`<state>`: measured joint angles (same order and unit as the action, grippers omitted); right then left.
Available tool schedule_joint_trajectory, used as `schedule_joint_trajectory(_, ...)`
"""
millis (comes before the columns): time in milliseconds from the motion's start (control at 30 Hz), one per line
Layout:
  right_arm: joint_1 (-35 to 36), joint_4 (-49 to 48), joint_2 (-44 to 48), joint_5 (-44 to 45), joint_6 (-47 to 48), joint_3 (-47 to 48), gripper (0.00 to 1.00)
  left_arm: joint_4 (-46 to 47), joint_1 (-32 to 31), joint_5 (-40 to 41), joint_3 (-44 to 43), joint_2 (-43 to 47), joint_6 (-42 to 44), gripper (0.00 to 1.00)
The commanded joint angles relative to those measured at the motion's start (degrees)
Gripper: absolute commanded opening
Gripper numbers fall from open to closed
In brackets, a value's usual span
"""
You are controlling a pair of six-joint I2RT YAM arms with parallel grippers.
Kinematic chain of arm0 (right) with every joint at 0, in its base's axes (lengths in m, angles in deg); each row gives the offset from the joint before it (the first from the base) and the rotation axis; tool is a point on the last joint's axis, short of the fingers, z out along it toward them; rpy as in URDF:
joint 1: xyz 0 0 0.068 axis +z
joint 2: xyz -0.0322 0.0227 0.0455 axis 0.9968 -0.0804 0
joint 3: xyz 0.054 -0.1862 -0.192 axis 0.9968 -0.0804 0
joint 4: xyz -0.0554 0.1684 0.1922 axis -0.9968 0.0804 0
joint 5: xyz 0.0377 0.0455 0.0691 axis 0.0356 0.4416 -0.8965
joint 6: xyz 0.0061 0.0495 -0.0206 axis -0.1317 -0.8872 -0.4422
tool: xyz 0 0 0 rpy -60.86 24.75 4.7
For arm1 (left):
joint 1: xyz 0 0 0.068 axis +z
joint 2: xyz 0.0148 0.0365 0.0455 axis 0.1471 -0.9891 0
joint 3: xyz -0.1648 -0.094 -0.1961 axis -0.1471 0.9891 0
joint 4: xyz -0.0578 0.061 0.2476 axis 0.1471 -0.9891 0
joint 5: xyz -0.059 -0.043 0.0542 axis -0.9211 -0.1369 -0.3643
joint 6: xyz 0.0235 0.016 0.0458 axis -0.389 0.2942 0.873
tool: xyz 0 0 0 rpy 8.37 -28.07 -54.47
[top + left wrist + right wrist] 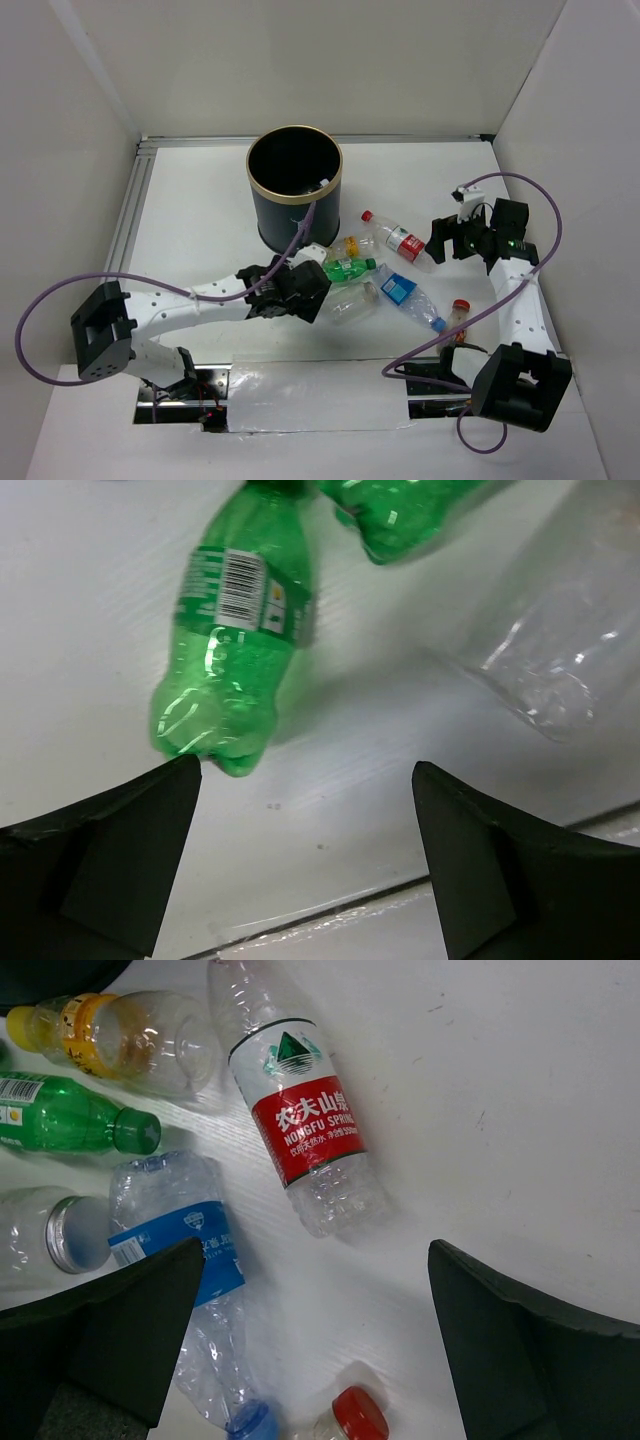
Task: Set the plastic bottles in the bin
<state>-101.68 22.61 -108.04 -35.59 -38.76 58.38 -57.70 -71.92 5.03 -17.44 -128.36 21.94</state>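
Observation:
The dark green bin (285,228) with a gold rim stands at the back centre. Several plastic bottles lie to its right: a red-label one (400,241), a green one (350,270), a yellow-capped one (346,247), a clear one (352,305), a blue-label one (405,293) and a small red-capped one (460,314). My left gripper (322,290) is open and empty, low over the table just short of a green bottle's base (228,650). My right gripper (447,243) is open and empty above the red-label bottle (305,1125).
White walls enclose the table, with a metal rail (130,215) along the left. A taped seam (300,385) runs along the near edge. Purple cables loop from both arms. A second green bottle (400,510) and a clear one (560,650) lie beyond my left fingers.

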Motion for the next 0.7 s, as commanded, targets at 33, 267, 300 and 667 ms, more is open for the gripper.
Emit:
schedule_joint_trajectory(33, -0.32, 0.08, 0.04, -1.32, 1.26, 1.98, 1.0, -3.77, 1.49, 9.65, -2.6, 0.68, -5.25, 1.0)
schedule_joint_trajectory(267, -0.32, -0.98, -1.54, -1.85, 1.26, 1.98, 1.0, 4.13, 8.87, 5.01, 2.76, -3.09, 1.77, 1.0)
schedule_joint_trajectory(300, -0.32, -0.98, -1.54, -1.85, 1.26, 1.98, 1.0, 6.14, 8.88, 3.78, 2.76, -3.97, 2.74, 1.0)
schedule_joint_trajectory(667, -0.32, -0.98, -2.16, -4.66, 3.81, 3.03, 1.0, 10.12, 7.05, 2.63, 2.76, -8.3, 4.51, 0.35)
